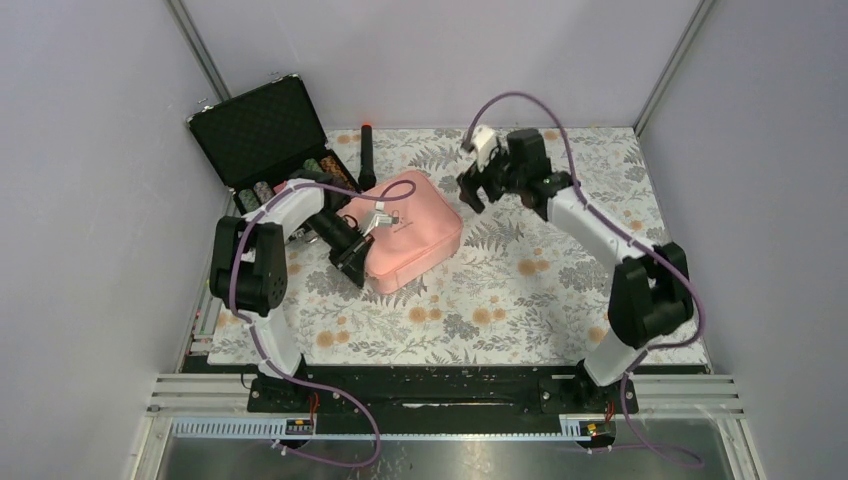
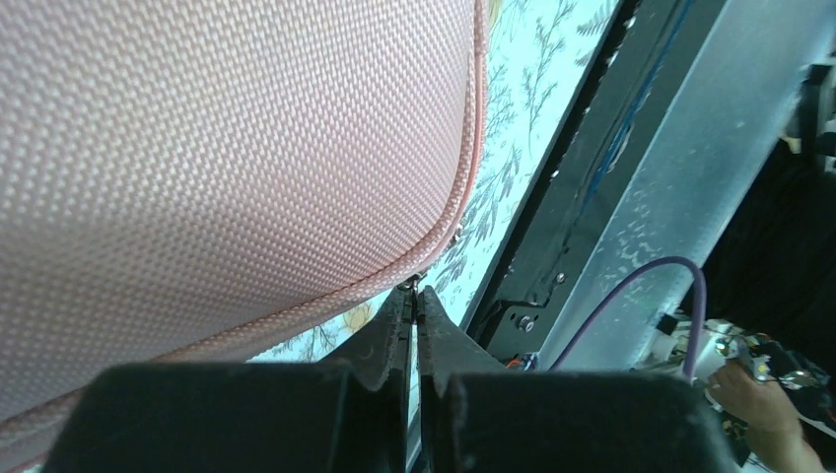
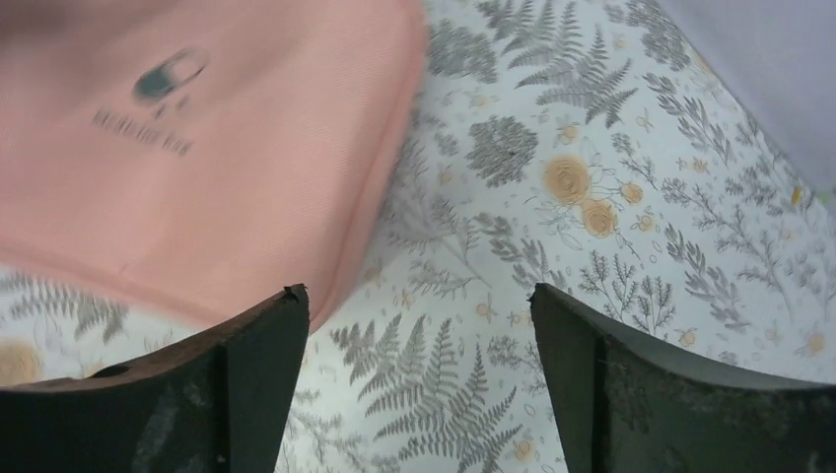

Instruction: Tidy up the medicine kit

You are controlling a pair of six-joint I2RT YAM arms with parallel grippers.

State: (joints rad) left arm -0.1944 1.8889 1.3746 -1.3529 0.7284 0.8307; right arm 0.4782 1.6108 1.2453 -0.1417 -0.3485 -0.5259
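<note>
The medicine kit (image 1: 412, 235) is a pink soft pouch lying closed on the floral mat, a little left of centre. My left gripper (image 1: 357, 264) is at its near left corner. In the left wrist view the jaws (image 2: 414, 290) are pressed together on a small metal zip pull at the pouch's seam (image 2: 227, 148). My right gripper (image 1: 479, 186) is open and empty, held above the mat just right of the pouch. In the right wrist view (image 3: 414, 296) the pouch (image 3: 217, 187) with its pill logo (image 3: 164, 77) lies to the upper left.
An open black hard case (image 1: 262, 125) with poker chips (image 1: 290, 182) stands at the back left. A black stick with an orange tip (image 1: 367, 155) lies beside it. The mat (image 1: 520, 290) ends at a metal rail (image 1: 450, 385) in front. Grey walls close in both sides.
</note>
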